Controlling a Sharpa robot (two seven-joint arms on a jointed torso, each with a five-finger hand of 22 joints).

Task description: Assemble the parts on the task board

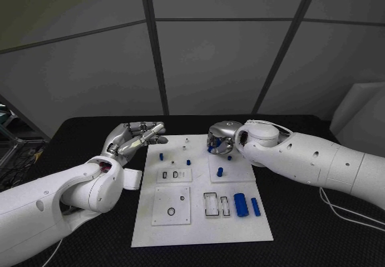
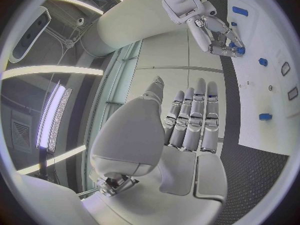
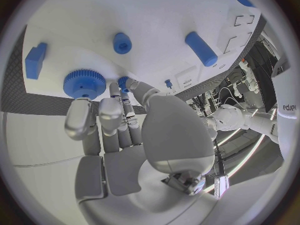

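The white task board (image 1: 201,228) lies in the middle of the black table. My right hand (image 1: 221,138) hovers over its far middle, fingers curled down, pinching a blue gear (image 3: 84,83) at the fingertips, close above the board (image 3: 156,15); the left wrist view also shows this right hand (image 2: 215,32) with the blue gear (image 2: 237,48) at its fingertips. My left hand (image 1: 133,139) is held beside the board's far left corner, fingers slightly bent and together, holding nothing. Small blue pegs (image 1: 220,172) stand on the board, and two blue cylinders (image 1: 240,204) lie near its right edge.
On the board are rectangular recesses (image 1: 172,176), an open frame (image 1: 211,204) and a black ring (image 1: 172,212). A blue block (image 3: 35,60), a peg (image 3: 122,43) and a cylinder (image 3: 201,48) lie near my right hand. A cable (image 1: 341,210) runs over the table at right.
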